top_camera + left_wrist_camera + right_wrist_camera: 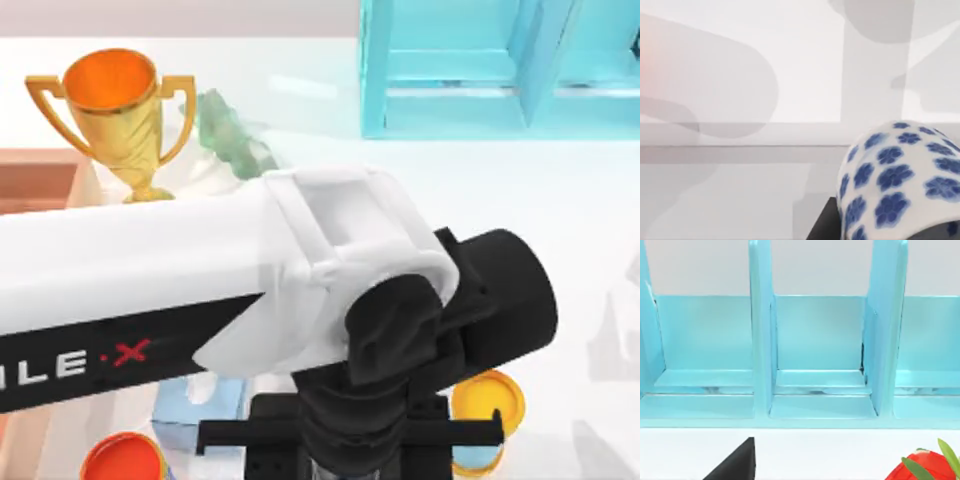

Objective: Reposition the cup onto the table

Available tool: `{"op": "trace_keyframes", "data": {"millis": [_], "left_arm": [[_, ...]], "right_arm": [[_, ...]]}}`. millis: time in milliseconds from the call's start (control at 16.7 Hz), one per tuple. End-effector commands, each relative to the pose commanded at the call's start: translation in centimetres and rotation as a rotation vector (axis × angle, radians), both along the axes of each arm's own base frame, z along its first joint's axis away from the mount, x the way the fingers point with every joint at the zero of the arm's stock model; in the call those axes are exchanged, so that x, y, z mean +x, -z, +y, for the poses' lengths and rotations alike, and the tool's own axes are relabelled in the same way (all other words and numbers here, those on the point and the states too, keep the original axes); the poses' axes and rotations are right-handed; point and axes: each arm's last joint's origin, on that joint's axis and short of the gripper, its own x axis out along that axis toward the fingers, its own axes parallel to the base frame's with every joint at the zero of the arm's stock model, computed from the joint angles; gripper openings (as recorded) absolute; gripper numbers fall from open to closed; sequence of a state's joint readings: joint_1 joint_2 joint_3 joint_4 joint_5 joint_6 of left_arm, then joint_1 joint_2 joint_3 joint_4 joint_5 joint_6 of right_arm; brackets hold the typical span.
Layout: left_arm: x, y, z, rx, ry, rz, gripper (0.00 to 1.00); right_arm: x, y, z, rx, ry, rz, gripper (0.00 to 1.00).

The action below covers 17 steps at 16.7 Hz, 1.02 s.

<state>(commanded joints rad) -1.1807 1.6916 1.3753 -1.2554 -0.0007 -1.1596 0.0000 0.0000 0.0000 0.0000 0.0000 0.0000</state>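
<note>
My left arm reaches across the top view from the left, raised high and close to the camera. Its black left gripper points down near the front edge. In the left wrist view the cup, white with dark blue flowers, sits right at the camera with a dark finger against its side. It hangs above the glossy white table, where shadows fall. In the right wrist view one black fingertip of my right gripper faces a light-blue rack.
A gold trophy stands at the back left, beside a reddish tray and a green object. The light-blue rack fills the back right. A blue box, an orange-lidded can and a yellow-lidded can sit near the front. A red fruit lies by the rack.
</note>
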Motion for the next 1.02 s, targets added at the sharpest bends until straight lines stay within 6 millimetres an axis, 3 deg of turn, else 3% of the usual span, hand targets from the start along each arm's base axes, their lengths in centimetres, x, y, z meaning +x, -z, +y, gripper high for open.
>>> {"op": "trace_keyframes", "data": {"millis": [420,660,1020], "left_arm": [[-0.1,5.7,-0.1,-0.008,0.001,-0.003,0.00],[-0.1,6.0,-0.1,-0.004,0.001,-0.002,0.00],[-0.1,6.0,-0.1,-0.004,0.001,-0.002,0.45]], "right_arm": [[0.0,0.0,0.0,0.000,0.000,0.000,1.00],[0.0,0.0,0.0,0.000,0.000,0.000,1.00],[0.0,0.0,0.0,0.000,0.000,0.000,1.00]]}}
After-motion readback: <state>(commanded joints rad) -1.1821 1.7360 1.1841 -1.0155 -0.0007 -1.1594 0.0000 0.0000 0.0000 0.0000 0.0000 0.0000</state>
